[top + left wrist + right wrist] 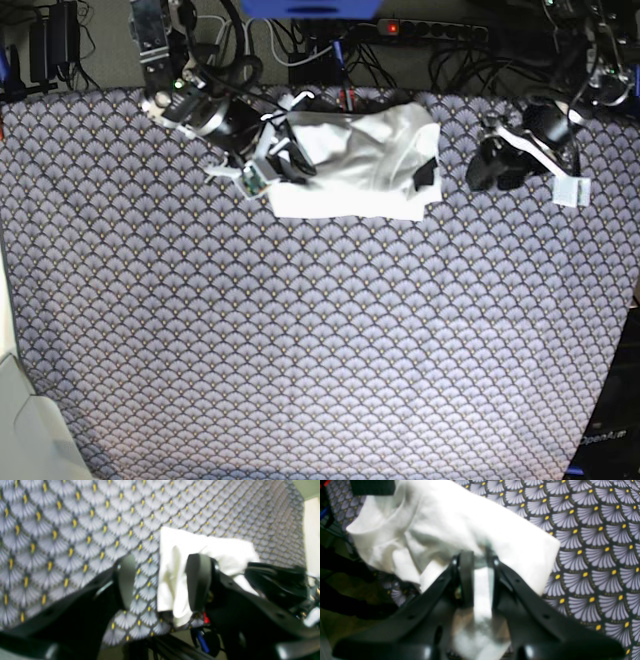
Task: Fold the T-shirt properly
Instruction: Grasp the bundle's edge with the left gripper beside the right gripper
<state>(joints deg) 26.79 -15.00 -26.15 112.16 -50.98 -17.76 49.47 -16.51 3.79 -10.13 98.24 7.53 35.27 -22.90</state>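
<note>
the t-shirt (355, 165) lies folded on the patterned cloth (320, 340) at its far edge — just before the cables (330, 45). the right gripper (285, 160) sits at its left edge, the left gripper (488, 178) at its right edge.

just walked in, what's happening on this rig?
Two arms are folding a white T-shirt on a patterned cloth. The shirt lies bunched in a partly folded pile at the far edge, plain side up. The right end effector is shut on a fold of it. The left end effector is open beside the shirt's edge, holding nothing.
</note>
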